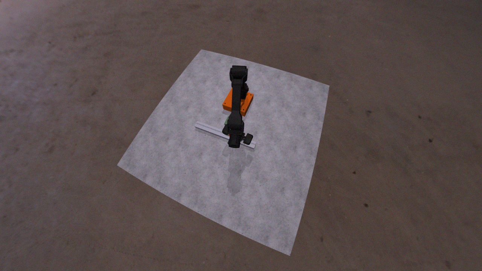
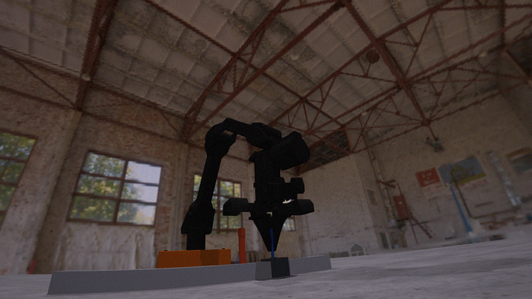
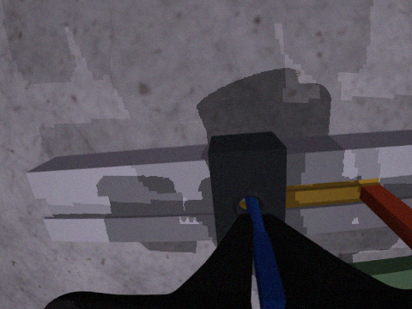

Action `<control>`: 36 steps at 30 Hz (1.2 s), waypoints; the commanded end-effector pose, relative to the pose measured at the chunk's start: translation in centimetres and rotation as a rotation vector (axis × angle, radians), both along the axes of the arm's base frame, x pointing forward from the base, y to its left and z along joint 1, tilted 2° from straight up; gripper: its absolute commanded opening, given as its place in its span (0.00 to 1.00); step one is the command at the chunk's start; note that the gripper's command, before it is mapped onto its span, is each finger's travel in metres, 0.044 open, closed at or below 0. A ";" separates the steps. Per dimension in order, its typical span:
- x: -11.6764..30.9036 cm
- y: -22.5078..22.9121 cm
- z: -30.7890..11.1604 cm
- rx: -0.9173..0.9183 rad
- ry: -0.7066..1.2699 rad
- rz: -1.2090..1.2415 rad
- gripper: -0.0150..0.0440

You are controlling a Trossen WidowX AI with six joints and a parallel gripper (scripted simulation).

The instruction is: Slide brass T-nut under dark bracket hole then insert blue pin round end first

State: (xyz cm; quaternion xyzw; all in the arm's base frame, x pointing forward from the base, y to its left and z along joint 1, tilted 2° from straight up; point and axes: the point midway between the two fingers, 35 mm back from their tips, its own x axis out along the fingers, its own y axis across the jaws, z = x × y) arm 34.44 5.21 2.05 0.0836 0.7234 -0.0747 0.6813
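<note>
One blue pin (image 2: 272,238) (image 3: 267,262) is standing in my gripper's (image 1: 234,140) (image 2: 272,249) (image 3: 256,216) clamped fingers, its lower end entering the bracket (image 2: 279,266) (image 3: 246,172) hole near the rim. Rightward in the wrist view, the brass T-nut (image 3: 324,195) is lying in the slot, orange handle (image 2: 241,245) (image 3: 388,212) rising beyond the bracket's edge.

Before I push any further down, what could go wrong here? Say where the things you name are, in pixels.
The pin (image 2: 272,238) (image 3: 267,262) leans a little in the tool (image 2: 272,249) (image 3: 254,223), so it might bind against the hole's edge in the bracket (image 2: 280,266) (image 3: 246,167).

The tool's tips sit close above the bracket, so pressing on could bump it.

Brass shows through the hole, but the nut (image 3: 326,194) could still be slightly off-centre.
</note>
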 end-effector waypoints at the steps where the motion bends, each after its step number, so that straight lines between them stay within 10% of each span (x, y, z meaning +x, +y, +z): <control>1: 0.0 0.0 -0.2 0.006 0.022 0.003 0.00; 36: 0.5 0.0 -0.3 0.021 0.125 0.005 0.00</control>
